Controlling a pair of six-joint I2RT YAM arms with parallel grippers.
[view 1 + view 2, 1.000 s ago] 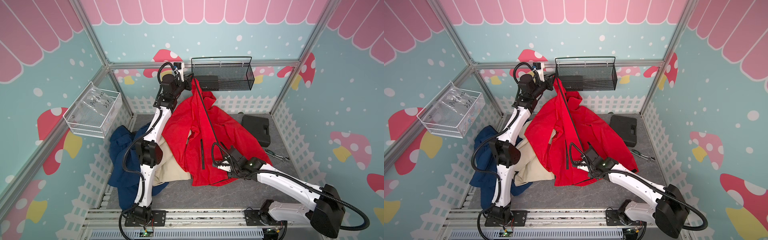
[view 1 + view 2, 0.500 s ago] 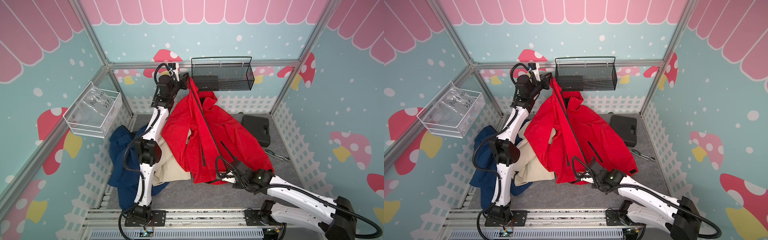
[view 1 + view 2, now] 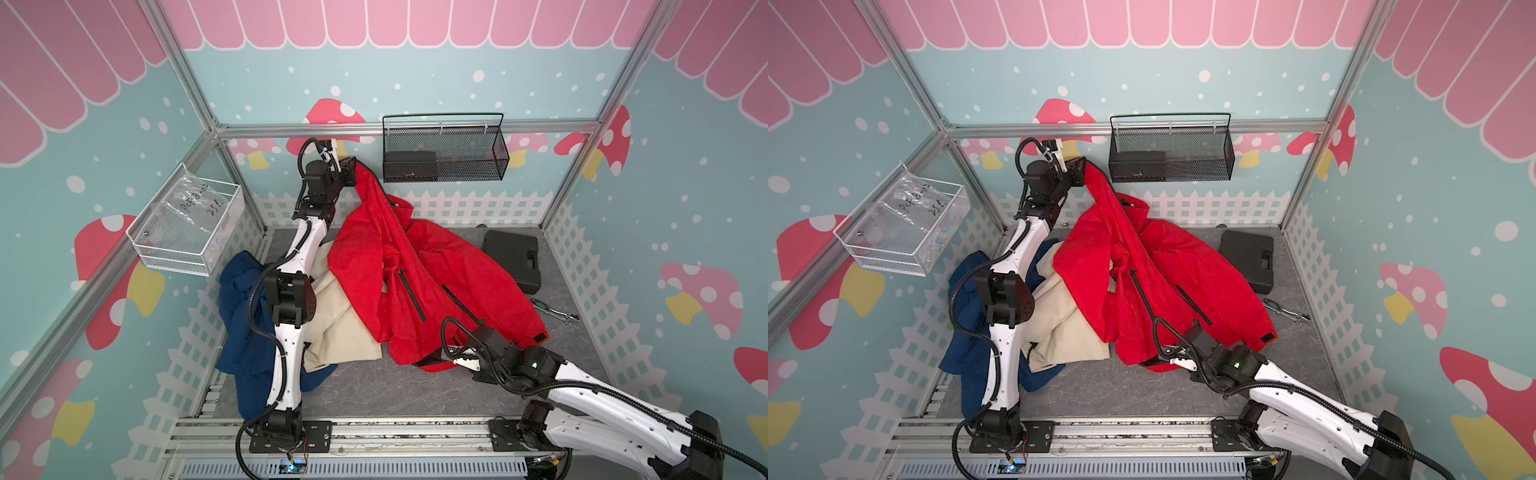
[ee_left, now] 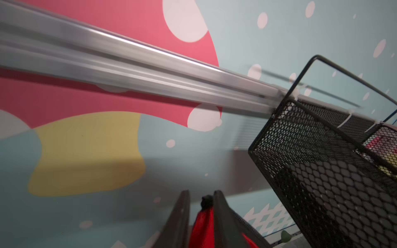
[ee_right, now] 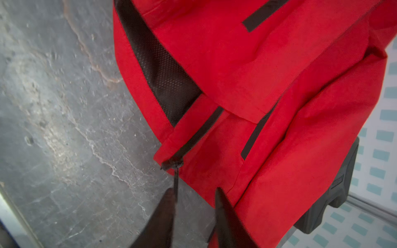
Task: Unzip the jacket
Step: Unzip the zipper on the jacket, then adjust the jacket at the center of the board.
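The red jacket (image 3: 436, 282) (image 3: 1163, 274) hangs from its collar end at the back and spreads over the grey floor. My left gripper (image 3: 352, 171) (image 3: 1081, 168) is raised at that collar end. In the left wrist view its jaws (image 4: 202, 192) stand apart, with the red fabric and black zipper end (image 4: 207, 201) still between them, against one finger. My right gripper (image 3: 455, 357) (image 5: 194, 189) is open just off the hem. The zipper slider (image 5: 171, 165) sits at the hem corner, and its pull cord runs along one finger (image 5: 167, 204).
A black mesh basket (image 3: 444, 153) hangs on the back rail close to the left gripper, and a white wire basket (image 3: 187, 224) on the left wall. A blue garment (image 3: 241, 332) and a beige garment (image 3: 340, 328) lie left of the jacket; a black case (image 3: 513, 257) and pliers (image 3: 552, 309) lie right.
Both grippers were shut and now stand parted. The right arm drew back towards the front with the slider, down to the hem. The left gripper shifted slightly left at the collar.
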